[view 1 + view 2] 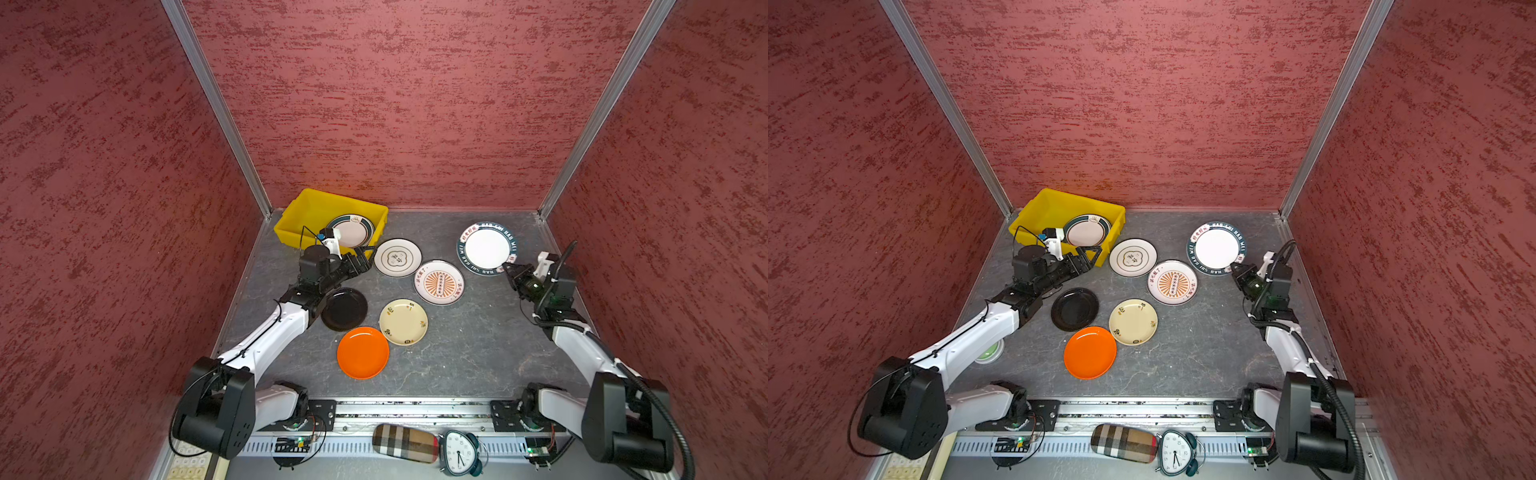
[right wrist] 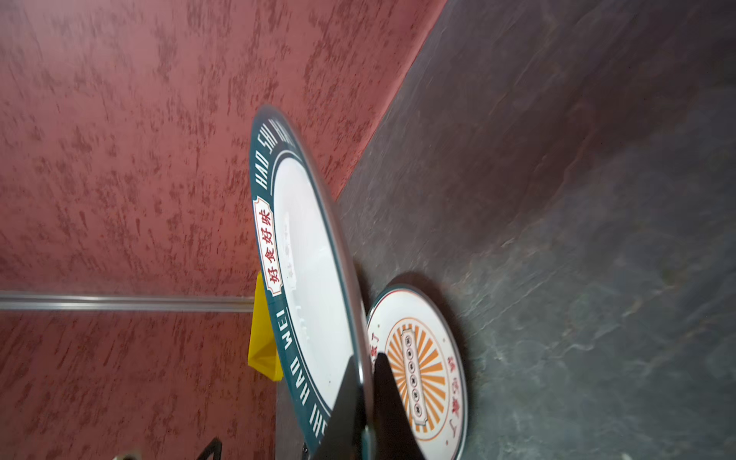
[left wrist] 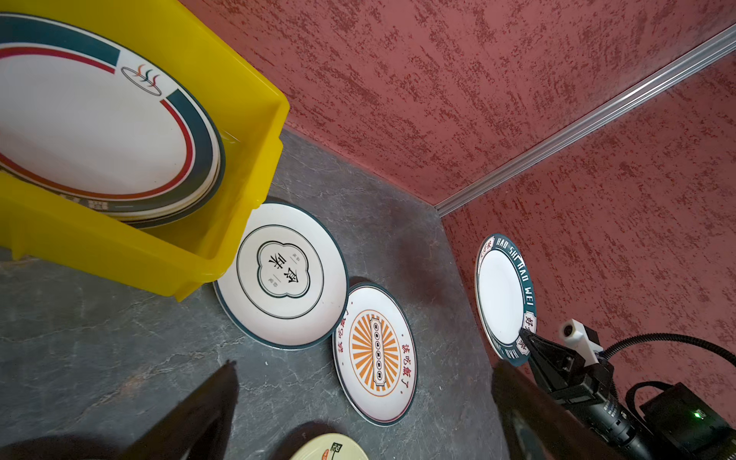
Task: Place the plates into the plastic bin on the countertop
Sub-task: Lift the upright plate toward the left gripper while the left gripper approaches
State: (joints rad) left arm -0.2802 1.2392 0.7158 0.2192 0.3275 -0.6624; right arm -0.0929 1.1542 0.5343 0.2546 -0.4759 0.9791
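One plate (image 1: 487, 248), teal-rimmed and lettered, looks flat in both top views; my right wrist view shows it tilted off the countertop (image 2: 557, 199), edge pinched in the right gripper (image 2: 364, 360). My left gripper (image 1: 368, 257) gapes empty beside the yellow bin (image 1: 309, 203), back-left corner, plates (image 3: 99, 119) stacked inside.

You get even, bright overhead light in both top views, with soft shadows, a pale sheen on the black plate (image 1: 344, 309) and a warm glow off the plastic bin (image 1: 307, 205) on the red wall (image 1: 415, 104), while the wide lens splays the metal rails (image 1: 216, 104) outward. In the right wrist view the lettered plate (image 2: 310, 259) is so close that its far rim smears; in the left wrist view the fingers (image 3: 199, 414) of the left gripper (image 3: 363, 364) are dark blurs.
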